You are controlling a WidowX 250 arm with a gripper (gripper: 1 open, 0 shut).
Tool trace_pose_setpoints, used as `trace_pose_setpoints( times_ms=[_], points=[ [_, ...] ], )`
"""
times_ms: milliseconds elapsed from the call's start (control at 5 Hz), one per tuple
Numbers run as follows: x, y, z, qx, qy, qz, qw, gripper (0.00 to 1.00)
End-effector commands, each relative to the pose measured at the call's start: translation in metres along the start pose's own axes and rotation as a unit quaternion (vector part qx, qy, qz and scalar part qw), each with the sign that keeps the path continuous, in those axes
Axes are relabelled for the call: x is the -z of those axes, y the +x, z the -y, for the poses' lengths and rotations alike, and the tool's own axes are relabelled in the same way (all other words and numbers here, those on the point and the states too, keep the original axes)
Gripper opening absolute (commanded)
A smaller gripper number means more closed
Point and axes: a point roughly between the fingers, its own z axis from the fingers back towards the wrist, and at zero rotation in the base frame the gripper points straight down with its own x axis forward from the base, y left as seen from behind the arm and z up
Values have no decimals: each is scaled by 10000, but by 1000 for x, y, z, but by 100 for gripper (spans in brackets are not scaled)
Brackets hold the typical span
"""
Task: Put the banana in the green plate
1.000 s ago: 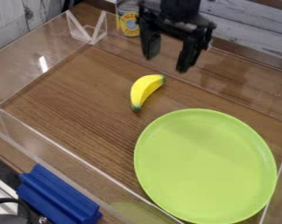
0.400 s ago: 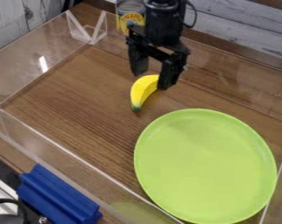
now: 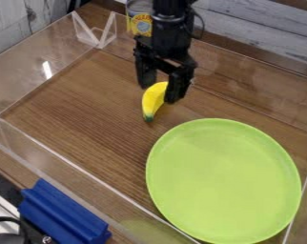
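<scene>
Wood-grain tabletop is carrying a small curved yellow toy banana, lying at eleven o'clock from the round lime-green plastic plate. Black gripper is hanging wide open over its top end, gripping nothing; an off-centre pinch risks squirting it sideways.

Banana smooth glossy plastic; green plate matt plastic; table wood-grain; walls clear acrylic.

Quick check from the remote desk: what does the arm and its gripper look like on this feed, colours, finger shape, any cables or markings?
The gripper is all black: a boxy body with two straight, flat fingers. The arm above it is a black cylindrical wrist section. No cables or markings can be made out at this resolution.
</scene>
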Motion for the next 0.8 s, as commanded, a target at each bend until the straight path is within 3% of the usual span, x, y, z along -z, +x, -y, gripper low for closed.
trace_pose_setpoints(
  times_ms=[0,600],
  points=[
    [-3,4,-7,88,42,194,9998,100],
    [16,8,-14,391,35,250,9989,100]
  ],
)
